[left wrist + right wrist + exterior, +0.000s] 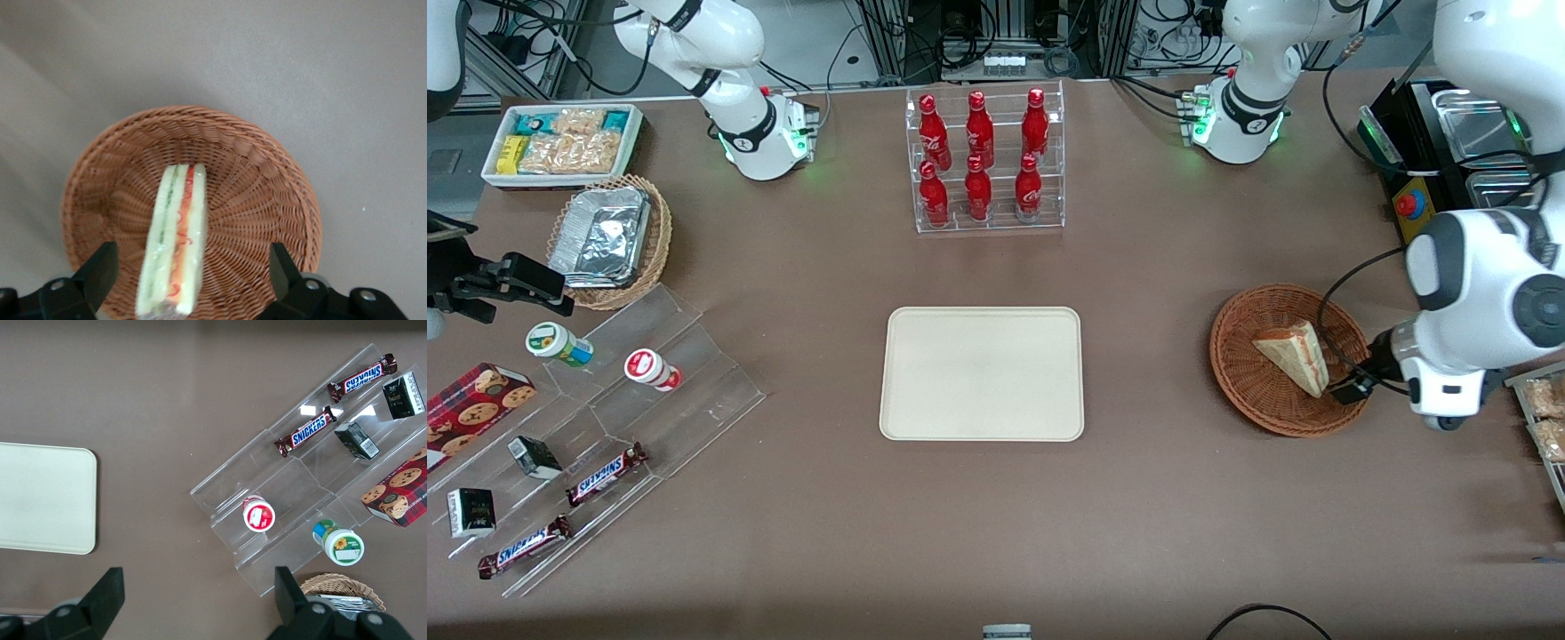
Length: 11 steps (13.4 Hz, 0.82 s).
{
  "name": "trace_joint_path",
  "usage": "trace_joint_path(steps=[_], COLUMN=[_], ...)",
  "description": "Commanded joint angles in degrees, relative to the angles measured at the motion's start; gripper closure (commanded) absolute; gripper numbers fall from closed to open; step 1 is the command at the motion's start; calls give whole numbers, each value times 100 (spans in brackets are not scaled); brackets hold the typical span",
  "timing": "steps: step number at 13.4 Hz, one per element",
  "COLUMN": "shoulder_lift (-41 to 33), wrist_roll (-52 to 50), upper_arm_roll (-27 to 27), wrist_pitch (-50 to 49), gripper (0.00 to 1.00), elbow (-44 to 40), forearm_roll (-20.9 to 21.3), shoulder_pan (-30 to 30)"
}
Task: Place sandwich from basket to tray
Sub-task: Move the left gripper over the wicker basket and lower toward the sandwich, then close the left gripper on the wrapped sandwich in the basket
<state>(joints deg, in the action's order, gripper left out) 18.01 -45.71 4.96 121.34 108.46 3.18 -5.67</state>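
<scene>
My end effector (190, 280) hangs over the basket (1240, 373), fingers (100, 270) spread wide apart and gripping nothing. The sandwich (1294, 354) lies in the basket (267, 173), standing on edge with its striped filling side up toward my wrist camera. Seen from the wrist, the sandwich (175, 247) sits between my 2 fingers with clear gaps on both sides, so I am roughly lined up over it.

From the front, the basket sits at about 3 o'clock from the tray (983, 373), well apart from it, with bare surface (1147, 498) between them. The tray holds nothing.

I judge this to be the approach step: the pick is not yet made, and the whole carry is left to do.

Next, I would need to come straight down until my fingers bracket the bread faces, then close gently, since soft bread will squash under a hard squeeze. The basket's raised rim is the thing to watch; I should lift clear above it before swinging toward 9 o'clock to reach the tray.
</scene>
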Motion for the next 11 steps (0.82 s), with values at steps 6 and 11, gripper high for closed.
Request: trace_joint_path(steps=[6,11], shoulder_lift=[-658,-825], wrist_roll=[-1081,-1125], upper_arm_roll=[-13,-21], wrist_pitch=[856,708], gripper=[0,0], elbow=[1475,1564], forearm_roll=[287,675], shoulder_pan=[417,338])
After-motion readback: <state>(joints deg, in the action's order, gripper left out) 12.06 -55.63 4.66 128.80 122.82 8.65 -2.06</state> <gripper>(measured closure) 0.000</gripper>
